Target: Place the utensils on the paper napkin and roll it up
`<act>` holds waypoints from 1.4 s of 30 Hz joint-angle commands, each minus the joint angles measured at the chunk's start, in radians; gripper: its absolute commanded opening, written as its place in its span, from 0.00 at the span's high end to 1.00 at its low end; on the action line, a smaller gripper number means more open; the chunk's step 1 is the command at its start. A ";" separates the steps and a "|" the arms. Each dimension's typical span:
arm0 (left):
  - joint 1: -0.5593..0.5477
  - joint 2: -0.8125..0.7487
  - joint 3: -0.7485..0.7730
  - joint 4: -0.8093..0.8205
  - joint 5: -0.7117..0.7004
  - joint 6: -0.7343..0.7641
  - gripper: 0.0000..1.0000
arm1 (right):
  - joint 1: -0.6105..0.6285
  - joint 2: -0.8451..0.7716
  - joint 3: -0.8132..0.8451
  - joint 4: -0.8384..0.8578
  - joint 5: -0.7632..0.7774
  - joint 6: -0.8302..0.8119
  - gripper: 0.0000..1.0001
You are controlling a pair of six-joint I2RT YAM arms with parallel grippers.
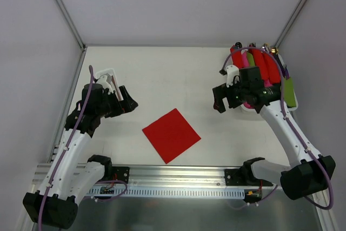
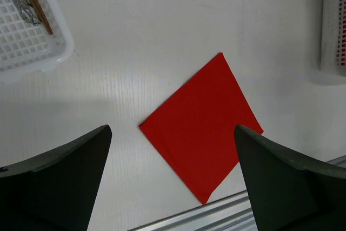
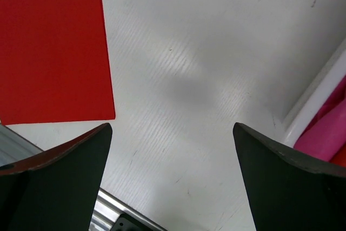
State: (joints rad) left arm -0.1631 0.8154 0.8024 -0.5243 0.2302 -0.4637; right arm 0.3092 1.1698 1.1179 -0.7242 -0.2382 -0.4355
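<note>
The red paper napkin (image 1: 171, 134) lies flat on the table, turned like a diamond, between the two arms. It also shows in the left wrist view (image 2: 203, 125) and in the right wrist view (image 3: 54, 52). A slim silvery utensil (image 2: 20, 1) lies in a white basket (image 2: 32, 52) next to a brown stick. My left gripper (image 1: 128, 103) is open and empty, above the table left of the napkin, beside the basket (image 1: 110, 74). My right gripper (image 1: 218, 101) is open and empty, right of the napkin. Open fingers frame both wrist views (image 2: 172, 133) (image 3: 173, 128).
A white tray (image 1: 294, 106) at the back right holds several red, pink and green rolled bundles (image 1: 259, 63); a pink one (image 3: 327, 133) shows in the right wrist view. A metal rail (image 1: 178, 174) runs along the near edge. Frame posts stand at both back corners.
</note>
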 commanded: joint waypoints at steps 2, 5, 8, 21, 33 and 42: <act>-0.001 0.007 0.032 -0.013 0.037 0.005 0.01 | 0.100 0.027 0.000 -0.004 0.025 -0.026 0.01; 0.000 0.018 0.049 -0.014 0.038 0.000 0.01 | 0.206 0.057 -0.029 0.014 0.063 -0.055 0.01; -0.001 0.031 0.081 -0.026 0.037 -0.009 0.01 | 0.318 0.128 -0.047 0.042 0.111 -0.068 0.01; -0.001 0.019 0.058 -0.060 0.037 -0.076 0.01 | 0.560 0.510 0.068 0.170 0.197 0.007 0.03; 0.000 0.004 0.014 -0.071 0.043 -0.087 0.01 | 0.674 0.663 0.099 0.261 0.284 0.053 0.08; 0.000 0.022 0.009 -0.071 0.032 -0.107 0.01 | 0.665 0.786 0.141 0.276 0.309 0.086 0.12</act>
State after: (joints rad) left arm -0.1631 0.8314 0.8192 -0.5850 0.2600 -0.5449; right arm 0.9817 1.8881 1.2419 -0.4755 0.0185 -0.3717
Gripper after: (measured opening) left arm 0.988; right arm 0.887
